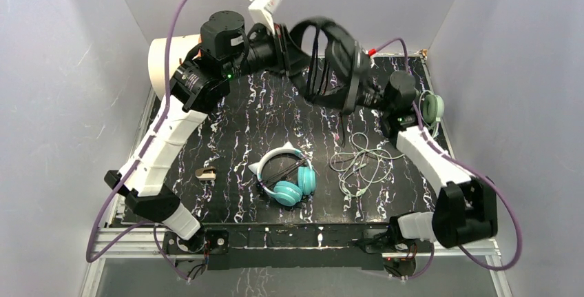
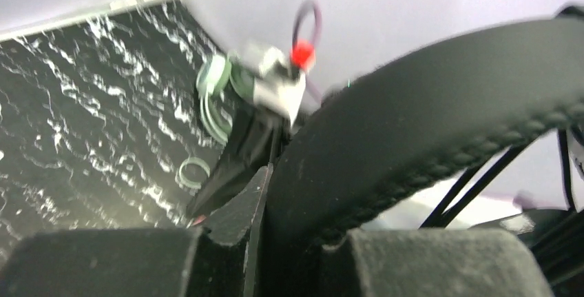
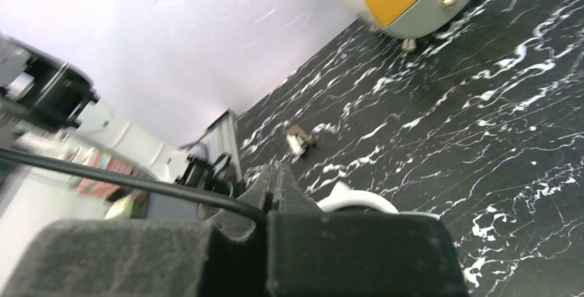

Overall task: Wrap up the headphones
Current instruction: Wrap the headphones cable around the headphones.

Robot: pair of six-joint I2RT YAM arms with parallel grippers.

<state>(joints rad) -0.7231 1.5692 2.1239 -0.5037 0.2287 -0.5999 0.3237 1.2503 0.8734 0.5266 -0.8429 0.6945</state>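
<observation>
Black headphones (image 1: 337,49) held aloft over the far side of the table (image 1: 234,125), left gripper (image 1: 293,54) pinching their headband, teal cat-ear headphones (image 1: 289,190) lying near centre, right gripper (image 1: 368,96) pressed together on the black cord (image 3: 138,181), sage-green headphones (image 1: 432,107) at the right edge.

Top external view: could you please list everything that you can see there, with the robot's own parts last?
black headphones: one, black, held in the air over the far side of the table
teal headphones: one, teal with a white cat-ear band, lying front centre
sage-green headphones: one, pale green, far right, beside the right arm
light cable: one, pale, loose loops right of the teal headphones
small object: one, tan, left of the teal headphones
round drawer unit: one, white from above, far left corner
table: one, black with white veins
left gripper: shut on the black headband
right gripper: shut, apparently on the black cord
</observation>
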